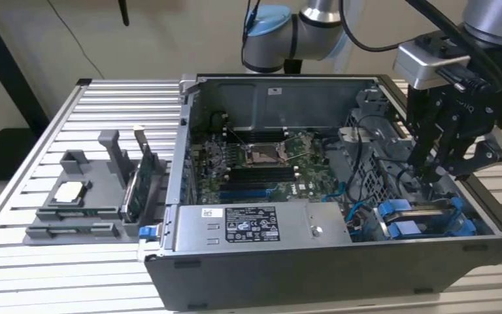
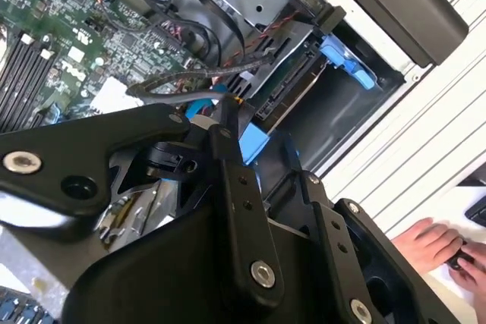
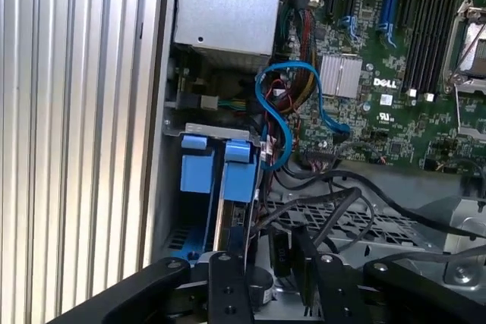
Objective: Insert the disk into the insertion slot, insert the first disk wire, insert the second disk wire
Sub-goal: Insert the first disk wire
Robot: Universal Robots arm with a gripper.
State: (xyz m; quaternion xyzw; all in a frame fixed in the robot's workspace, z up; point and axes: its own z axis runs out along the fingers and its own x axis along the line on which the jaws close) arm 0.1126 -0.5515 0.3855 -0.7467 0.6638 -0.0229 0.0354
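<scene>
At 9 o'clock of the case, exterior view: a grey plastic holder tray (image 1: 68, 230) lies on the slatted surface (image 1: 24, 275), with a green circuit card (image 1: 146, 173) standing on edge at the side nearest the case.
computer case (image 1: 321, 275): side panel off and the inside open to view, with the motherboard (image 1: 260, 154) in the middle and the power supply (image 1: 321, 226) at 6 o'clock of the board.
disk (image 3: 237, 172): judged to be the blue-framed carrier nearest the claw (image 1: 438, 173). It stands in the drive cage at about 4 o'clock of the case, just beside a second blue carrier (image 3: 196, 165).
insertion slot (image 3: 216, 131): taken up by the disk, which looks seated deep in the cage.
wires: a blue data cable (image 3: 273, 130) loops loose by the cage, and black cables (image 3: 334, 187) cross the perforated cage top close to the claw.
claw: hangs inside the case at 3 o'clock of the board, over the drive cage and just above the disk. It is part shut, but I cannot tell whether it is pinching a plug.
step in hand: the disk step looks done, so I judge the work to be at the first disk wire.
wire step calls for: the plug held square to the disk's socket, a short straight push, and the loose cables kept out of the way.
</scene>
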